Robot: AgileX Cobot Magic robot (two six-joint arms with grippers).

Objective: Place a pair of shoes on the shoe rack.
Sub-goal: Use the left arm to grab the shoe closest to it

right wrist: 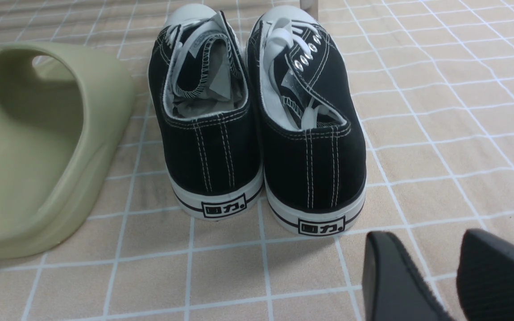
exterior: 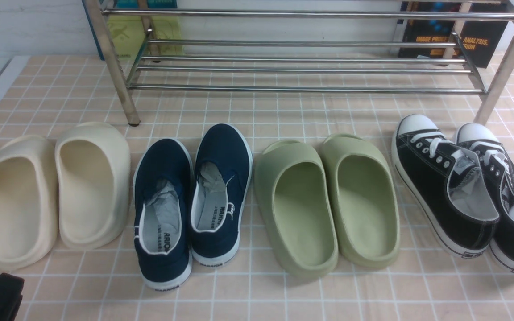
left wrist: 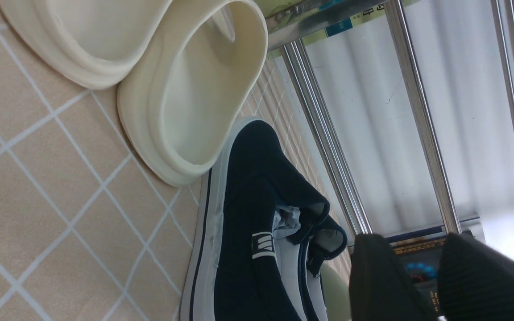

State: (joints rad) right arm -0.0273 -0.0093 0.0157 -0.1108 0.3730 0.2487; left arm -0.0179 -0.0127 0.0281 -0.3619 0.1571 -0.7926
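Front: navy pair [exterior: 194,196] on tiled desk [exterior: 283,298], side by side, toes twd chrome shoe rack [exterior: 301,67], not on it; btw cream slides [exterior: 58,196] & green slides [exterior: 328,205].
L wrist: left end effector [left wrist: 417,254] fingers apart, nothing held, near navy pair.
R wrist: right end effector [right wrist: 431,254] fingers apart, nothing held, behind black lace-ups [right wrist: 257,147] heels.

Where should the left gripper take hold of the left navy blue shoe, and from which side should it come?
Probably the heel rim of the left navy shoe. Its opening faces up and its heel points toward the robot, so the left gripper could come from above, one finger inside. The cream slide and the other navy shoe lie close along its sides.
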